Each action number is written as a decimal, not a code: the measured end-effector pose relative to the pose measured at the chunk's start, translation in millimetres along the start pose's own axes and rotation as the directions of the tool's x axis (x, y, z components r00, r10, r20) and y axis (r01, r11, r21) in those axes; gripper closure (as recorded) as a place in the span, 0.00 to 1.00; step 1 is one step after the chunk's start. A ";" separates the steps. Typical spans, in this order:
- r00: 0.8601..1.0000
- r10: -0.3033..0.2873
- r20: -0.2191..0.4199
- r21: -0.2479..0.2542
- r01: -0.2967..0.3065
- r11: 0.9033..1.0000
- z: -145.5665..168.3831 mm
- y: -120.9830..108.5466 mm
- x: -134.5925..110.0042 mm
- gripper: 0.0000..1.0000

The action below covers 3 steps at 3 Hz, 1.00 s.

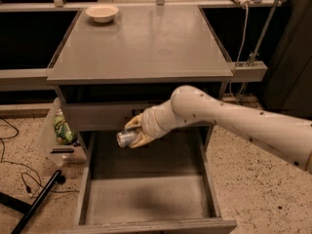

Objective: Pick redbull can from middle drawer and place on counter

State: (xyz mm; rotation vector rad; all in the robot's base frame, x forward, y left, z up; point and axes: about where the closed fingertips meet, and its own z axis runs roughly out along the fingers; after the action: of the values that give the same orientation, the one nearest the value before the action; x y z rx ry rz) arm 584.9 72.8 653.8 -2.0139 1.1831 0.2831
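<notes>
My gripper (132, 134) is shut on the redbull can (125, 139), a small shiny silver can held sideways. It hangs above the back of the open middle drawer (146, 194), in front of the closed upper drawer front. My white arm (234, 118) comes in from the right. The counter (141, 40) is the wide grey cabinet top above and behind the gripper.
A cream bowl (102, 12) sits at the counter's back left corner. A clear bag with green contents (61, 129) lies on the floor left of the cabinet, with a black pole (34, 204) and cables. A cable and a metal rail stand at the right.
</notes>
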 end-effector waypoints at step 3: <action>0.990 -0.099 -0.096 0.091 0.108 0.990 -81.8 -98.4 -63.9 1.00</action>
State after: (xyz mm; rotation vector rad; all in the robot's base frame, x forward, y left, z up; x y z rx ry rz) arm 615.9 83.0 793.1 -2.0140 1.1213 0.0819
